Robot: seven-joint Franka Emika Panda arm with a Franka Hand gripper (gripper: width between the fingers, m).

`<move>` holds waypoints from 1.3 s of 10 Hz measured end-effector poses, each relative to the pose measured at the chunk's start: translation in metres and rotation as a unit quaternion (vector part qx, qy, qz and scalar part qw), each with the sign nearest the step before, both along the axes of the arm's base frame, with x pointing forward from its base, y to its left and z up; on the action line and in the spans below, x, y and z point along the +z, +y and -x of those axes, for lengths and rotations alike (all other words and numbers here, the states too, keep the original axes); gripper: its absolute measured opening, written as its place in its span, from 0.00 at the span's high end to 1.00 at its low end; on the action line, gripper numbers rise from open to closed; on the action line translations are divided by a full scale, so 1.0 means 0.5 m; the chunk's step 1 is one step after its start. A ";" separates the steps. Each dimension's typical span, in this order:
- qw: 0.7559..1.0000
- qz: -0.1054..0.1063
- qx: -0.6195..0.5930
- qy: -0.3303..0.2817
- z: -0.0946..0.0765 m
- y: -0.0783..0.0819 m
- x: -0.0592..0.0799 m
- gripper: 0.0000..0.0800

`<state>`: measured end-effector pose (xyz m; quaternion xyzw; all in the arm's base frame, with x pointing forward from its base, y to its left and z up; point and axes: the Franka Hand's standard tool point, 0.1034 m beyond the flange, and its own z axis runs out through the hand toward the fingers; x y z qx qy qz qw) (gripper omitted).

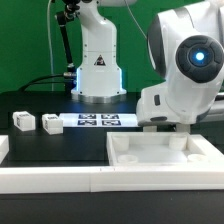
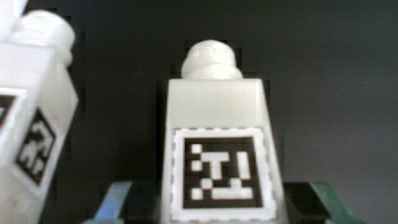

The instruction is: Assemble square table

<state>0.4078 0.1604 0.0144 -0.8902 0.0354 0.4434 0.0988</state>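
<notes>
In the wrist view my gripper (image 2: 221,203) is closed on the tagged end of a white leg block (image 2: 217,110) that lies on the black table. A second leg block (image 2: 36,95) lies beside it. In the exterior view the large white square tabletop slab (image 1: 165,152) lies at the front of the exterior view's right, with my arm (image 1: 185,70) above its far edge. The fingers are hidden there. Two more leg blocks (image 1: 23,121) (image 1: 50,123) lie at the exterior view's left.
The marker board (image 1: 95,120) lies flat in front of the arm's base (image 1: 97,75). A long low white barrier rail (image 1: 50,178) runs along the front edge.
</notes>
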 end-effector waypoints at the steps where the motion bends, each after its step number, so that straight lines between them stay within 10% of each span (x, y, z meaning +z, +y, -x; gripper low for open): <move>1: 1.000 -0.009 0.003 0.005 -0.018 -0.009 0.038 0.64; 4: 1.000 -0.028 -0.001 -0.010 -0.071 -0.045 0.119 0.64; 8: 0.995 -0.015 -0.014 -0.098 -0.101 -0.044 0.099 0.64; 13: 0.972 -0.008 -0.020 -0.233 -0.169 -0.093 0.183 0.64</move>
